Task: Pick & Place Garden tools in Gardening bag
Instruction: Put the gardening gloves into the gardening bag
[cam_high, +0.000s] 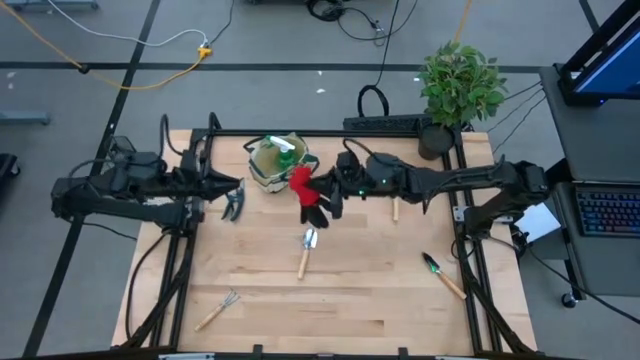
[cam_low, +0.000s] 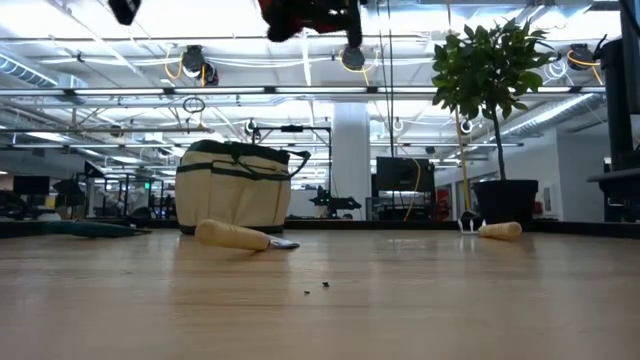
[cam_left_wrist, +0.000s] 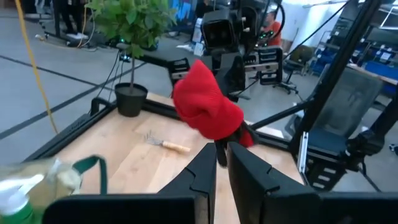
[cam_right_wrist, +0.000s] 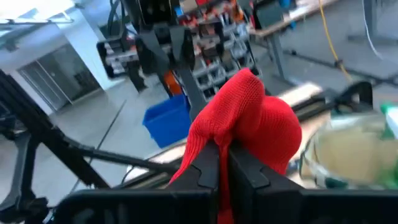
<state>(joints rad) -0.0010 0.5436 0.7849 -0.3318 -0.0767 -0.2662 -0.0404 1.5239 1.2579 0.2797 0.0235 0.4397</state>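
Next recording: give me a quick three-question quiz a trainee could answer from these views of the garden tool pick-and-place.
1. True or false: the right gripper is shut on the red-black gloves.
2. Which item already stands inside the gardening bag? A) green spray bottle B) rake C) green-bladed trowel
3. What does the left gripper hold, and on which side of the bag is it?

Key
1. True; the gloves hang clamped in its fingers beside the bag.
2. A.
3. Nothing; it is on the bag's left in the high view.
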